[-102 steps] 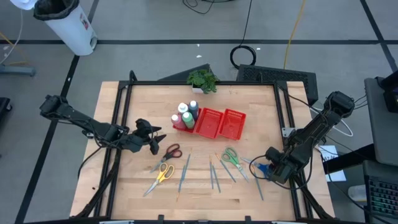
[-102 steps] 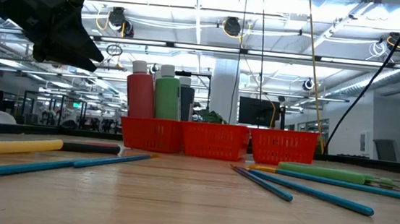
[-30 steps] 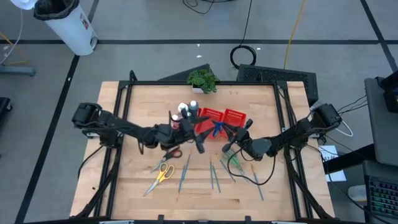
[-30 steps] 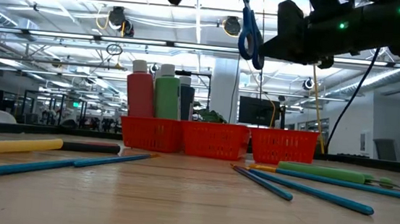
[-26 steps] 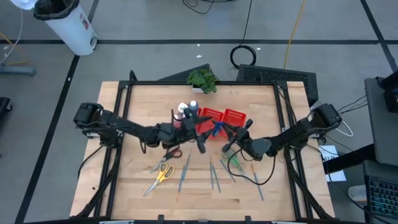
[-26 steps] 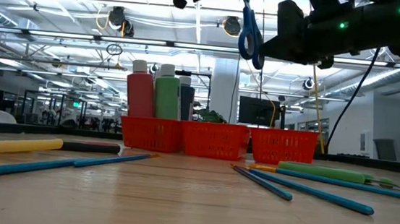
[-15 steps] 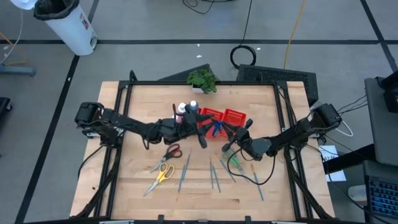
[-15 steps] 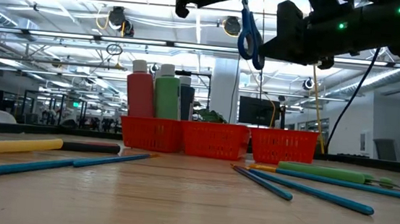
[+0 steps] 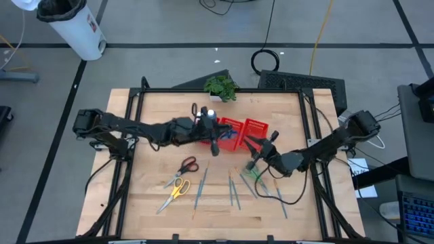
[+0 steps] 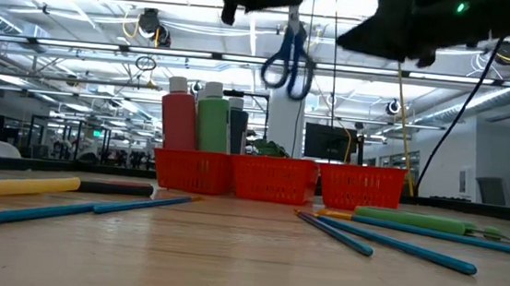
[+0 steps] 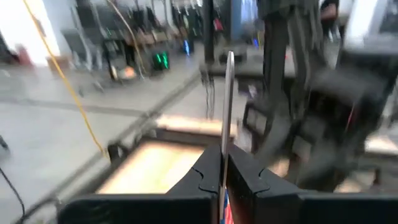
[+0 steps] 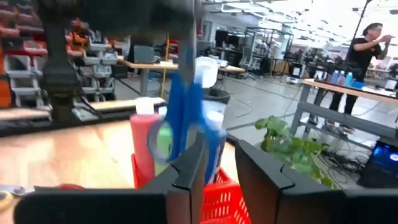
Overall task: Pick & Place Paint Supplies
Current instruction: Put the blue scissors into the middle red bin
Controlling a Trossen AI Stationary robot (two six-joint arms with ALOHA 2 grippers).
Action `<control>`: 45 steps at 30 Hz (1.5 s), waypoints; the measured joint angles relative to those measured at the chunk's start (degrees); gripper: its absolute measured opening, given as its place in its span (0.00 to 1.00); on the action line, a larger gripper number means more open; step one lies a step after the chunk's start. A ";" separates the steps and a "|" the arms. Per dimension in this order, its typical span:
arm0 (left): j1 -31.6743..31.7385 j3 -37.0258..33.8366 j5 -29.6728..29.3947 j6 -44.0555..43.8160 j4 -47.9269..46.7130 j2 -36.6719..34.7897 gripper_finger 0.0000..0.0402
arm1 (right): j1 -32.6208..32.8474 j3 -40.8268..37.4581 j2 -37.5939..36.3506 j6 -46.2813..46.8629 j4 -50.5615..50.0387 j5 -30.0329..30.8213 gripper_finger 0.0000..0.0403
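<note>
The left gripper [image 10: 290, 12] is clamped on the blade of the blue scissors [image 10: 288, 61], which hang handles-down above the middle compartment of the red tray [image 10: 273, 180], while the right gripper [image 9: 252, 153], fingers parted, stands just beside them.
</note>
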 joint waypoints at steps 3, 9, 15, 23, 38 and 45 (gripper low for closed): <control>3.28 0.00 5.91 -3.41 -3.39 0.88 0.02 | 1.22 0.04 -4.25 0.07 -4.49 0.00 0.20; 7.46 -0.04 13.35 -5.71 -1.39 5.10 0.01 | 2.20 0.04 -8.27 0.93 -11.98 0.07 0.18; 9.33 -0.04 15.81 -6.35 -0.23 8.49 0.01 | 1.58 0.02 -8.44 3.57 -15.98 -0.07 0.18; 10.23 -0.06 16.81 -7.18 1.67 12.73 0.02 | 0.93 0.00 -8.44 4.41 -16.63 -0.09 0.18; 10.65 -0.07 16.68 -13.50 0.89 13.72 0.03 | 0.93 0.00 -8.42 4.61 -17.40 -0.09 0.17; 10.41 0.02 16.43 -11.26 -0.96 13.63 0.06 | 0.93 0.00 -8.42 4.62 -17.38 -0.09 0.16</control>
